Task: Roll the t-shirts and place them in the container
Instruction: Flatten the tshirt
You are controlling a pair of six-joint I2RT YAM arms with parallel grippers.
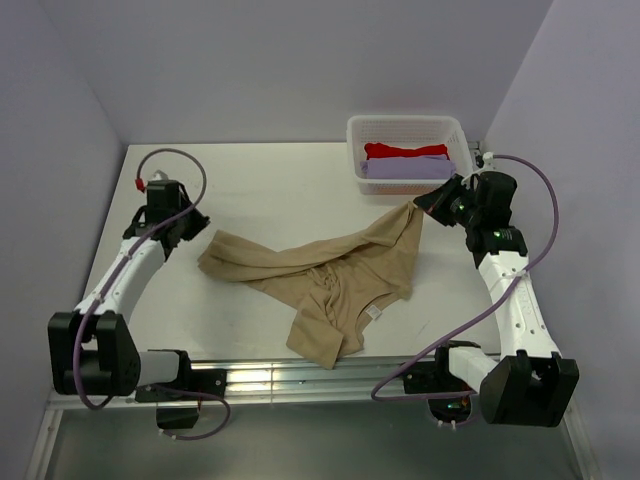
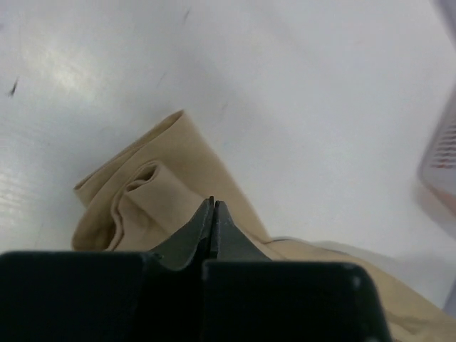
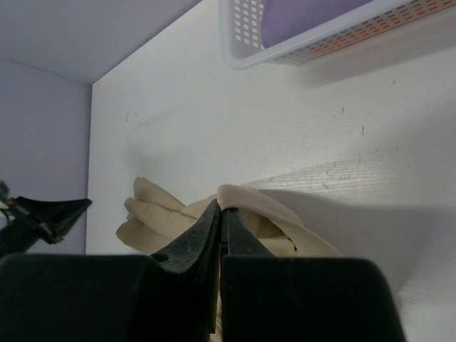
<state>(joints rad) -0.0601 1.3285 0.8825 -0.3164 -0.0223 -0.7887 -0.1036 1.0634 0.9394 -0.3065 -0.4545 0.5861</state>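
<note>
Now, left claw (image 2: 212, 208): pressed together, tips over the tan t-shirt's (image 1: 330, 270) bunched end (cloth caught? I cannot tell).
Right claw (image 3: 221, 211): pinching its other end, raised; the rest sprawls on the table (image 1: 260, 185) between my claws.
Basket (image 1: 405, 120): beyond right claw, red t-shirt (image 1: 405, 151) and lavender t-shirt (image 1: 400, 170) inside.

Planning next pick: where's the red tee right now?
Top view, far right of the table: the red tee lies in the white basket, just beyond the lavender tee.
</note>
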